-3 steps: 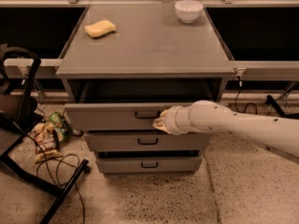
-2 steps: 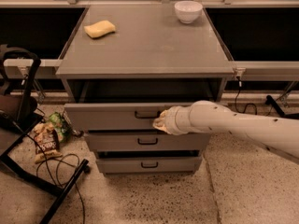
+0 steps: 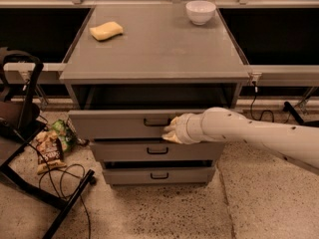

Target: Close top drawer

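Observation:
The top drawer [image 3: 114,123] is the uppermost of three grey drawers in a grey cabinet. It stands pulled out a short way, with a dark gap above its front panel. Its small black bar handle [image 3: 155,122] sits at the centre of the front. My gripper [image 3: 170,131] is at the end of the white arm that reaches in from the right. It rests against the drawer front just right of the handle.
A yellow sponge [image 3: 106,30] and a white bowl [image 3: 200,11] sit on the cabinet top [image 3: 154,49]. Two lower drawers [image 3: 157,152] are below. A black stand [image 3: 30,133], cables and snack bags [image 3: 49,146] lie on the floor at left.
The arm and gripper have held the same place at the drawer front. The drawer's position looks the same.

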`<action>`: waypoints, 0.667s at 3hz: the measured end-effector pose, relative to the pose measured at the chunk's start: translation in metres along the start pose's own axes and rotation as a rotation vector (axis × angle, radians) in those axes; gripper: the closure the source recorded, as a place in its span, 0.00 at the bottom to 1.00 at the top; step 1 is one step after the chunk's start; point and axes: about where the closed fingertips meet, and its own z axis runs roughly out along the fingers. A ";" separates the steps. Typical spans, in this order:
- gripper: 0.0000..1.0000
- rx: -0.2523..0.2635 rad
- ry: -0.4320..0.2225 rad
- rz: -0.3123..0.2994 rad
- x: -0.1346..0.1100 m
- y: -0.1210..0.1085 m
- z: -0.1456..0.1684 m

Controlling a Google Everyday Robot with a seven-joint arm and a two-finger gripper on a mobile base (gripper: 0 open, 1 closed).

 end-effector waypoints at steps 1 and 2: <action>0.03 0.000 0.000 0.000 0.000 0.000 0.000; 0.00 0.000 0.000 0.000 0.000 0.000 0.000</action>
